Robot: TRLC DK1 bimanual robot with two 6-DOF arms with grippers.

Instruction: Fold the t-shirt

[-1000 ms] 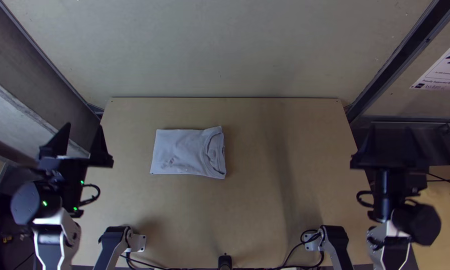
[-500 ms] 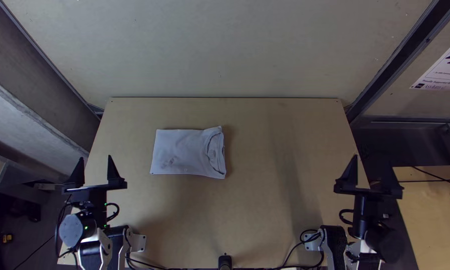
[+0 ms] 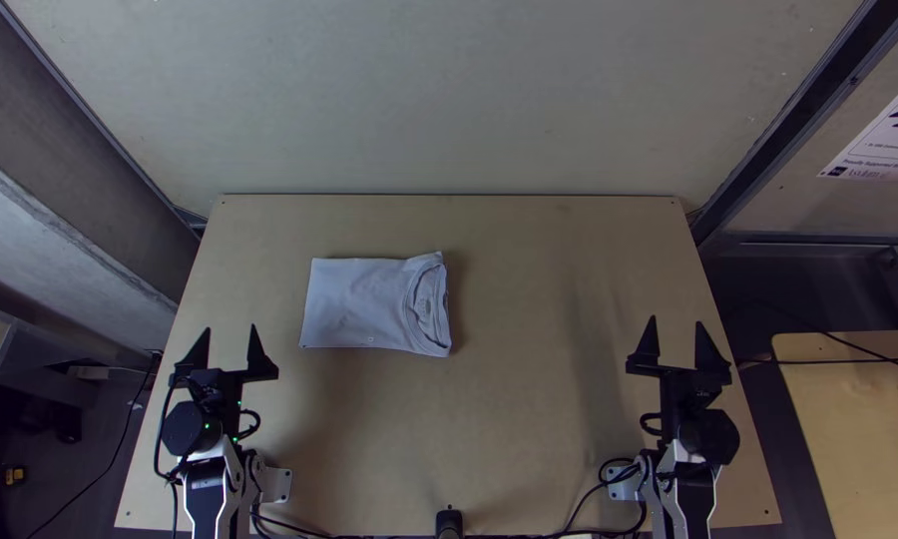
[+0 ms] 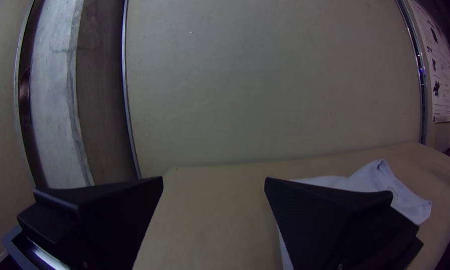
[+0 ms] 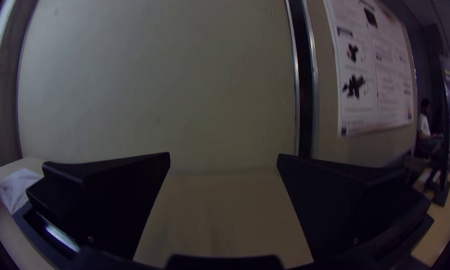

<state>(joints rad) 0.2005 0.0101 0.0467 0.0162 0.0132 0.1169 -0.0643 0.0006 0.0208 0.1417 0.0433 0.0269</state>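
Near the table's left edge my left gripper (image 3: pixel 231 349) stands open, below and left of the shirt in the top view. My right gripper (image 3: pixel 678 345) is open close to the right edge, well away from the cloth. The pale t-shirt (image 3: pixel 364 304) lies flat as a folded rectangle left of the table's middle, its collar at the right end. In the left wrist view, the left gripper (image 4: pixel 214 181) has a wide gap, and the shirt (image 4: pixel 407 202) lies partly behind one finger. The right wrist view has the right gripper (image 5: pixel 224 156) parted, with the shirt (image 5: pixel 17 187) farther off.
The wooden table (image 3: pixel 529 429) has a wall (image 3: pixel 449 100) behind its far edge. Cables and a small black post (image 3: pixel 449 521) are at the near edge between the arm bases. A printed poster (image 3: pixel 883 135) hangs at the right.
Both arms have drawn inward from the sides, over the table's side edges, and their grippers now stand lower in the top view than a second ago. The shirt has not moved.
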